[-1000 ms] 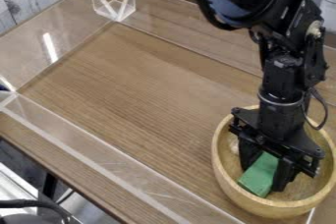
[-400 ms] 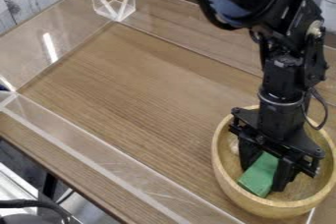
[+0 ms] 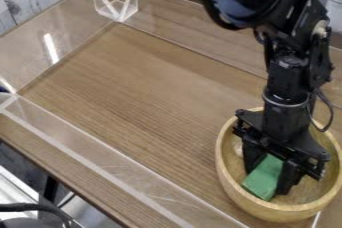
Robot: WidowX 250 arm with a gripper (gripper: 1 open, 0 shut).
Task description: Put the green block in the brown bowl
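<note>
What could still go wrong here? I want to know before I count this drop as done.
The light-green rectangular block is inside the round tan wooden bowl but still sits between the fingers of the black gripper; whether it is released cannot be told. If the fingers still pinch it, lifting could carry the block back out. The gripper also reaches down inside the rim, so a sideways retreat might catch the wall and drag or tip the bowl, which sits near the table's corner.

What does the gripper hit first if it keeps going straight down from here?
The green block. It sits between the fingers of the gripper, inside the brown bowl. Just under it is probably the bowl's floor; depth is hard to judge from this view.
</note>
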